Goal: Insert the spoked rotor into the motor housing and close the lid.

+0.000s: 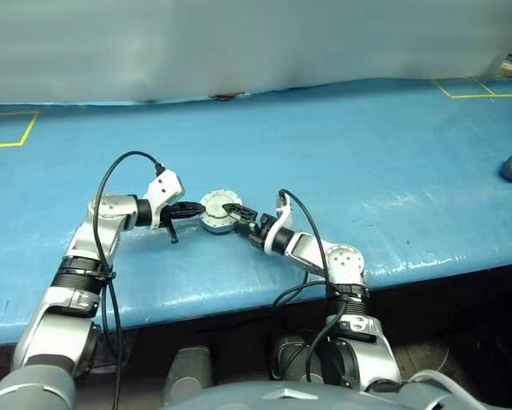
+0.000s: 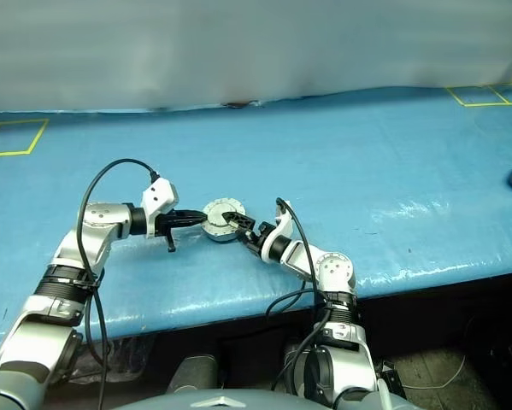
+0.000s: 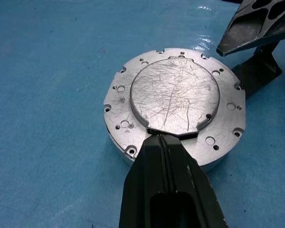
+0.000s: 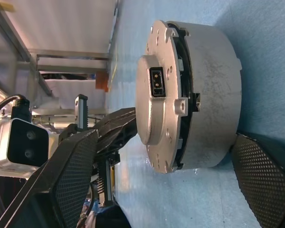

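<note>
On the blue desk (image 1: pixel 392 154), the left gripper (image 1: pixel 197 206) comes in from the left with its jaws pressed together, holding nothing, tips on the left edge of the lid (image 3: pixel 174 95). The lid lies flat and closed over the motor housing (image 4: pixel 213 90) (plain scratched face up), near the desk's near edge. From the right, the right gripper (image 1: pixel 235 211) has its jaws spread wide, one finger over the lid, the other beside the housing wall, gripping nothing.
</note>
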